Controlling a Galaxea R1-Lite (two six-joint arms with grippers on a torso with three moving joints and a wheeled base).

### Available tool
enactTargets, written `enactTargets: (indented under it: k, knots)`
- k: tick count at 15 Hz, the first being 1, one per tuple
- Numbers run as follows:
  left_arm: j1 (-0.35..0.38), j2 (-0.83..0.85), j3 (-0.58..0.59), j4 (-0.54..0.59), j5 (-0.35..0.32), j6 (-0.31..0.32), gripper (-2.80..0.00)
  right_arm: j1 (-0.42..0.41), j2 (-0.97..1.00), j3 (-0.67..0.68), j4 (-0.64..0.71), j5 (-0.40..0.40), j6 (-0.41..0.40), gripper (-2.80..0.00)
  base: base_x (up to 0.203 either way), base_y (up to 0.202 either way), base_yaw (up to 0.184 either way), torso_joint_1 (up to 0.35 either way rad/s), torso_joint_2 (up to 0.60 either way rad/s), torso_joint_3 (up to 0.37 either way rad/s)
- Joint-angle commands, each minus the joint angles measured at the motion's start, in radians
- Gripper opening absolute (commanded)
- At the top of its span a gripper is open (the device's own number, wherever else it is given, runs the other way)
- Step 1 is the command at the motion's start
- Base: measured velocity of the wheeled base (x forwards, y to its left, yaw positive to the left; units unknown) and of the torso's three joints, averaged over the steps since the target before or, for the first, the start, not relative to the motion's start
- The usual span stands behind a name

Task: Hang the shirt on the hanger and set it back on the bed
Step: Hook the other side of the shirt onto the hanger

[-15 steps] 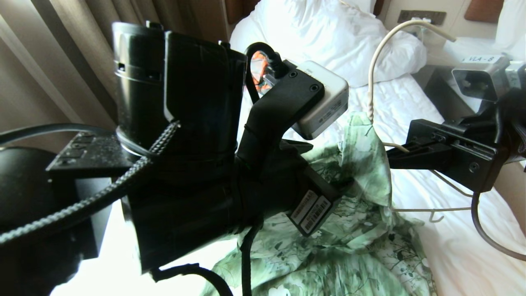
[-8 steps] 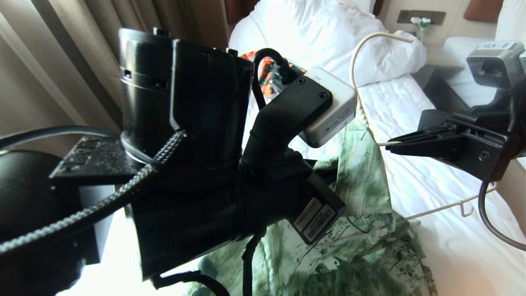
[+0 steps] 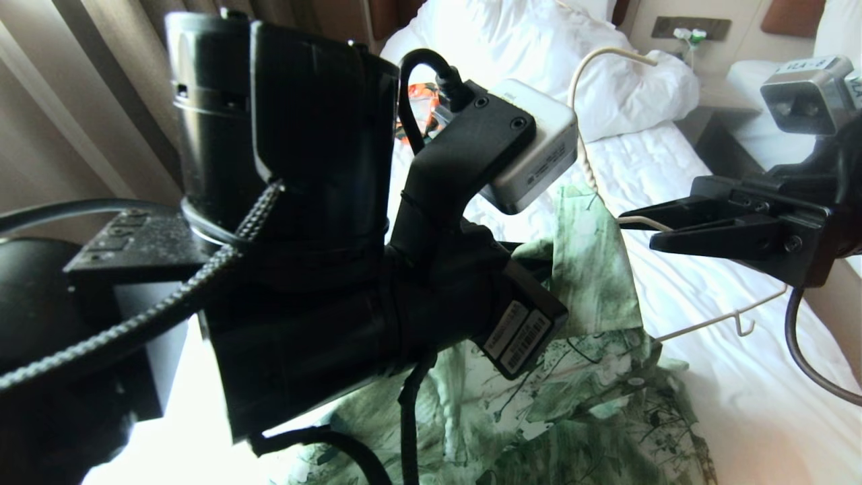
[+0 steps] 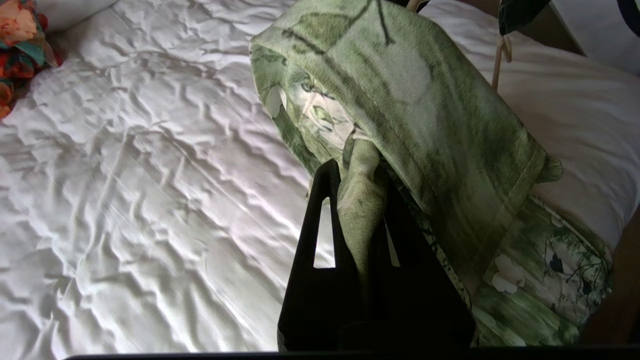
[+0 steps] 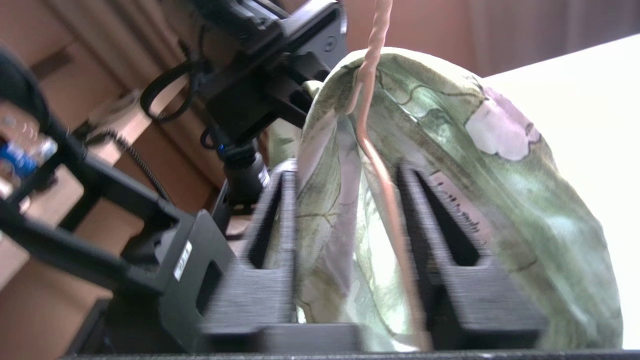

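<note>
Leftmost, we note the left gripper [image 4: 357, 200] pinching a soft fold of leaf-printed shirt [image 3: 592, 269] above the bed's [image 3: 714, 397] wrinkled sheet; the thin wire hanger [image 3: 700, 323] threads it; right gripper [image 5: 345, 220] fingers parted, straddling wire.

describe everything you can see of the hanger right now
The hanger is a thin, cream-coloured wire frame with a twisted neck and a curved hook at the top. It stands raised above the bed, with one shoulder tucked inside the shirt. Its straight bottom bar, which has a small notch hook, sticks out to the robot's right. The right gripper has its jaws apart on either side of the wire, with shirt fabric beyond their tips. The left gripper pinches the shirt, not the hanger.
</note>
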Motion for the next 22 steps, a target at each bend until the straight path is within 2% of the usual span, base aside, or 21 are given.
enactTargets:
  k: [1, 3, 6, 9, 10, 11, 14, 15, 16, 19, 20, 22]
  knots:
    - [-0.001, -0.006, 0.001, -0.005, 0.002, 0.002, -2.80, -0.018, -0.026, -0.001, -0.002, -0.021, 0.022, 0.00, 0.000, 0.000, 0.000, 0.000, 0.00, 0.000]
    - [-0.003, -0.006, 0.005, -0.005, 0.003, 0.001, -2.80, -0.076, -0.056, -0.003, -0.002, -0.037, 0.087, 0.00, 0.000, 0.000, 0.000, 0.000, 0.00, 0.000]
    - [-0.001, -0.006, 0.006, -0.005, 0.019, -0.010, -2.80, -0.181, -0.112, -0.030, 0.000, -0.058, 0.280, 0.00, 0.000, 0.000, 0.000, 0.000, 0.00, 0.000]
    - [-0.004, -0.007, 0.007, -0.003, 0.020, -0.014, -2.80, -0.261, -0.116, -0.068, 0.004, -0.066, 0.390, 0.00, 0.000, 0.000, 0.000, 0.000, 0.00, 0.000]
    - [-0.004, -0.013, 0.007, -0.002, 0.020, -0.014, -2.80, -0.282, -0.115, -0.068, 0.008, -0.091, 0.402, -0.31, 0.000, 0.000, 0.000, 0.000, 0.00, 0.000]
    - [-0.008, -0.021, 0.007, 0.000, 0.020, -0.014, -2.80, -0.291, -0.111, -0.070, 0.032, -0.112, 0.406, -2.80, 0.000, 0.000, 0.000, 0.000, 0.00, 0.000]
    - [-0.009, -0.035, 0.004, 0.000, 0.020, -0.014, -2.80, -0.298, -0.084, -0.163, 0.279, -0.220, 0.427, -2.80, 0.000, 0.000, 0.000, 0.000, 0.00, 0.000]
    - [-0.009, -0.037, 0.004, -0.002, 0.021, -0.014, -2.80, -0.297, -0.073, -0.181, 0.358, -0.251, 0.420, -2.80, 0.000, 0.000, 0.000, 0.000, 0.00, 0.000]
    - [-0.008, -0.037, 0.002, -0.003, 0.021, -0.014, -2.80, -0.291, -0.059, -0.188, 0.439, -0.282, 0.369, -2.80, 0.000, 0.000, 0.000, 0.000, 0.00, 0.000]
    - [-0.006, -0.037, 0.002, -0.005, 0.020, -0.016, -2.80, -0.244, -0.028, -0.168, 0.630, -0.471, 0.127, -2.80, 0.000, 0.000, 0.000, 0.000, 0.00, 0.000]
    - [-0.006, -0.037, 0.004, -0.005, 0.022, -0.016, -2.80, -0.235, -0.025, -0.137, 0.669, -0.500, 0.048, -2.80, 0.000, 0.000, 0.000, 0.000, 0.00, 0.000]
    - [-0.012, -0.043, 0.006, -0.003, 0.022, -0.015, -2.80, -0.234, -0.036, -0.076, 0.665, -0.505, -0.018, -2.80, 0.000, 0.000, 0.000, 0.000, 0.00, 0.000]
